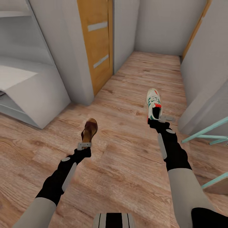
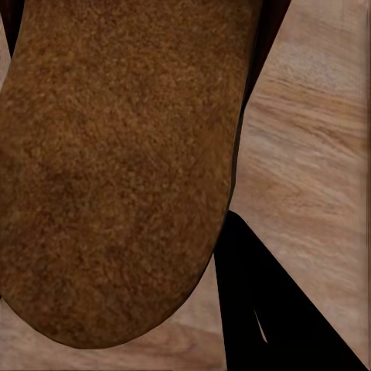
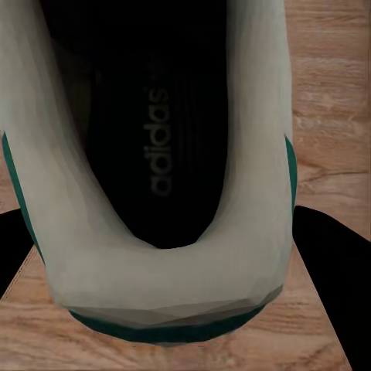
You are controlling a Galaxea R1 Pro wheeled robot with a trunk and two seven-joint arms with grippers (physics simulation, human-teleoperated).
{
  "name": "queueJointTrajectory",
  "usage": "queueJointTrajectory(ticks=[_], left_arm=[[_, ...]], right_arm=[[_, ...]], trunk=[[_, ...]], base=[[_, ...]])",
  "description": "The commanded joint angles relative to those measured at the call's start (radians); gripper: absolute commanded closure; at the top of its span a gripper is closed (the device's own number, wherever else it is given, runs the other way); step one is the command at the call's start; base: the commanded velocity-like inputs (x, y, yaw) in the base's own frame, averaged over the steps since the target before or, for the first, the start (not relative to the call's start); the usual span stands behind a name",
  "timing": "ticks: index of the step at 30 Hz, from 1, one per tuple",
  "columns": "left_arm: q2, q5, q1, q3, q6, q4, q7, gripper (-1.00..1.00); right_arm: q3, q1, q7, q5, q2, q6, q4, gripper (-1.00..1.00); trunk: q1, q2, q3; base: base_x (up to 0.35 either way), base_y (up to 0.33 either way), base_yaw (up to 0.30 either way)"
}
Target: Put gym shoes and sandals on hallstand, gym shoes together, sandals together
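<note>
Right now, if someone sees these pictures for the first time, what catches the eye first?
Two arms stretch out over the wood-plank corridor floor, each carrying one shoe by the heel end. The left gripper holds a brown sandal, and the right gripper holds a white gym shoe with green stripes and a red patch. To the left stands the pale grey hallstand; a wooden door lies further along.

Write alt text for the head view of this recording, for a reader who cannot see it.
Two black robot arms reach over a light brown wood-plank corridor floor: the left gripper holds a small brown leather sandal, the right gripper a white lace-up sneaker with green stripes. A pale grey-white hallstand stands at left, beside an orange door.
</note>
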Motion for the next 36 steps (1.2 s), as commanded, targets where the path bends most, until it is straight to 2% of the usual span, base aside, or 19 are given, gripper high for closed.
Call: queueJointTrajectory(ticks=[1, 34, 36], left_arm=[[0.001, 0.005, 0.000, -0.002, 0.006, -0.001, 0.000, 1.00], [0.001, 0.006, 0.000, 0.000, 0.006, 0.000, 0.000, 1.00], [0.001, 0.006, 0.000, 0.000, 0.006, 0.000, 0.000, 1.00]], right_arm=[[-0.001, 0.000, -0.001, 0.001, 0.001, 0.006, -0.001, 1.00], [-0.001, 0.000, -0.001, 0.000, 0.001, 0.004, 0.000, 1.00], [-0.001, 0.000, -0.001, 0.000, 0.001, 0.004, 0.000, 1.00]], trunk=[[-0.001, 0.000, 0.005], [-0.015, 0.008, 0.187], [-0.015, 0.008, 0.190]], base=[[0.000, 0.000, 0.000], [0.000, 0.000, 0.000], [0.000, 0.000, 0.000]])
